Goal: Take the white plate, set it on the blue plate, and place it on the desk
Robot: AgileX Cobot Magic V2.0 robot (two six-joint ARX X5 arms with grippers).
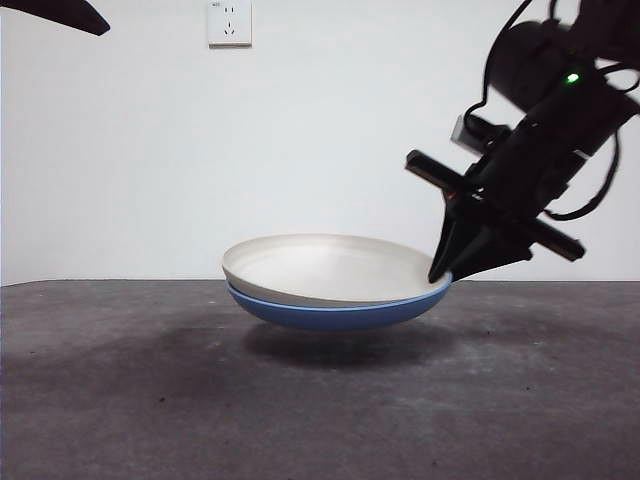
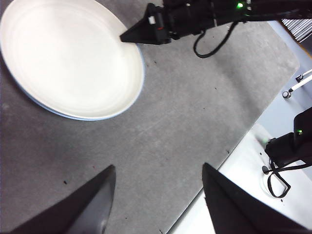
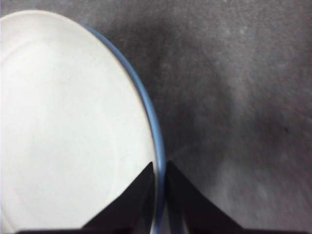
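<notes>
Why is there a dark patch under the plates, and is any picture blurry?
Front view: the stacked white plate and blue plate cast a soft shadow on the desk, lit from above. Right wrist view: the right gripper and rim look soft, very near the lens. Left wrist view: fairly sharp.

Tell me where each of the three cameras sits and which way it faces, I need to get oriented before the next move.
Front: low at table height, looking level across the desk at the stacked plates; right gripper enters from high on a side.
Left wrist: on the raised left arm, looking down; left gripper open over bare desk.
Right wrist: close above the rims; right gripper pinches them.
Shared: all show the white plate on the blue plate.
</notes>
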